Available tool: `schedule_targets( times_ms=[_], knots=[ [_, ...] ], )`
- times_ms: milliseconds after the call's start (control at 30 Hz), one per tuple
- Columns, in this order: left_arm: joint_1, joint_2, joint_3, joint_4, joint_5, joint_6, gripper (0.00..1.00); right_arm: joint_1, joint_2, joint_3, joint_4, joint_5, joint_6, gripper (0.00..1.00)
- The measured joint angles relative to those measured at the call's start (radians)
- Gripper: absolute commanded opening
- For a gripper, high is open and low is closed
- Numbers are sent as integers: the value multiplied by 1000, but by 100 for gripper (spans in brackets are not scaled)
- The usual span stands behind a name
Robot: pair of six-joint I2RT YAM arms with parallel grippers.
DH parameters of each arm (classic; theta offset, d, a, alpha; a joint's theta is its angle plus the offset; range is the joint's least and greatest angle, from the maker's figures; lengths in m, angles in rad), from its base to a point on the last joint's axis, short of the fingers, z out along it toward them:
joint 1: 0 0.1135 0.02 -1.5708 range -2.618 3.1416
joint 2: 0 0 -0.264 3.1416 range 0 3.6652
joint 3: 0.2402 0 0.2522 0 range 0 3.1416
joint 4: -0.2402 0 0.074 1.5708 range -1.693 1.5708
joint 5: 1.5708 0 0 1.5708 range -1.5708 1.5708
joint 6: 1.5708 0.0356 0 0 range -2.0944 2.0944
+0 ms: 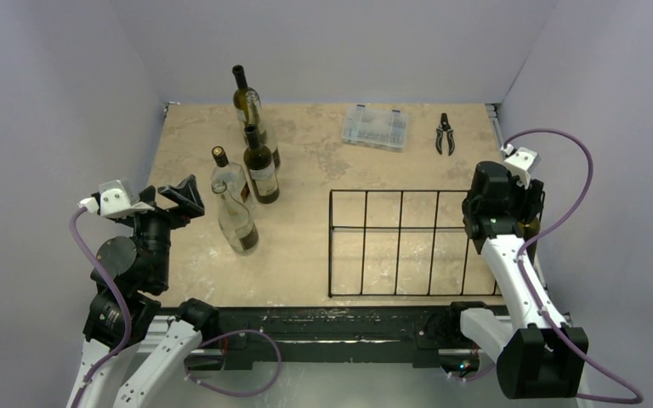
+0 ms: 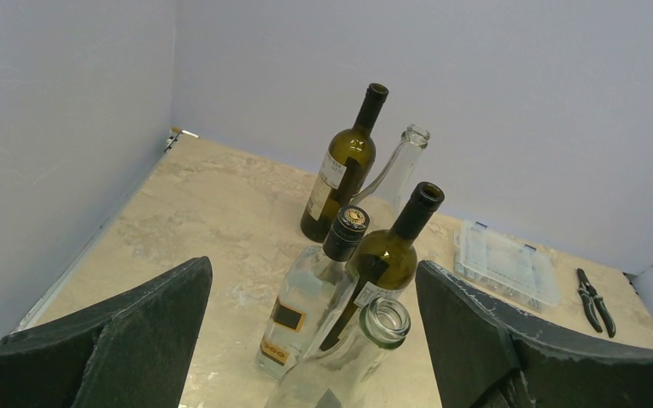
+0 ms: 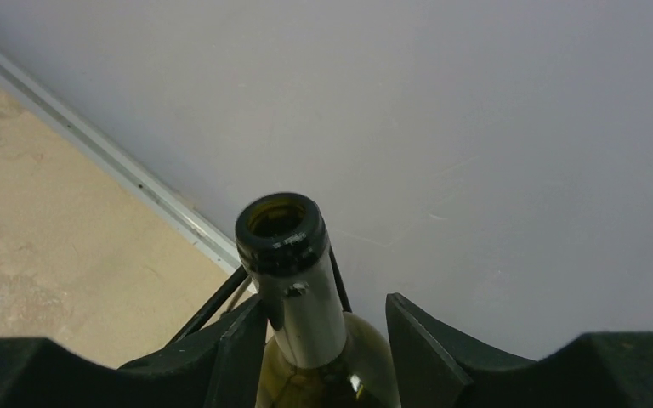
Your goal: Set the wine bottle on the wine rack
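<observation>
Currently your right end effector (image 3: 323, 310) is hanging around the neck of the wine bottle (image 3: 293, 272) with its fingers parted. One finger (image 3: 242, 340) is sitting just beside the glass and the other is standing off it with a visible gap, so the neck is not being clamped. The bottle is leaning with its open mouth tilted up toward the wall, at the right end of the wine rack (image 1: 400, 191), close to the right edge of the table (image 1: 298, 246). Black wires of the rack are showing on both sides of the neck. I cannot tell which slot the bottle is sitting in, because the arm is covering it from above.

Your left end effector (image 2: 313, 270) is hovering near the left edge of the table, fingers spread wide in open air. It is facing five other bottles (image 1: 261, 166) standing grouped in the far left part of the table, well apart from the rack. A clear plastic box (image 1: 376, 127) and black-handled cutters (image 1: 445, 134) are lying near the far edge, beyond the rack.
</observation>
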Motion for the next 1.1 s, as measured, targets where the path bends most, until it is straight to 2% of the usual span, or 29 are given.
schedule_targets(
  times_ms=[300,700,933,1100],
  knots=[
    [0,0,0,0,-1,1,90,-1,-15,0,-43,-24,8,86],
    [0,0,0,0,-2,7,90,18,-126,27,-55,-97,7,97],
    [0,0,0,0,-1,7,90,19,-129,105,-110,-150,28,99],
    [0,1,0,0,0,7,90,20,-129,183,-170,-225,101,99]
  ],
)
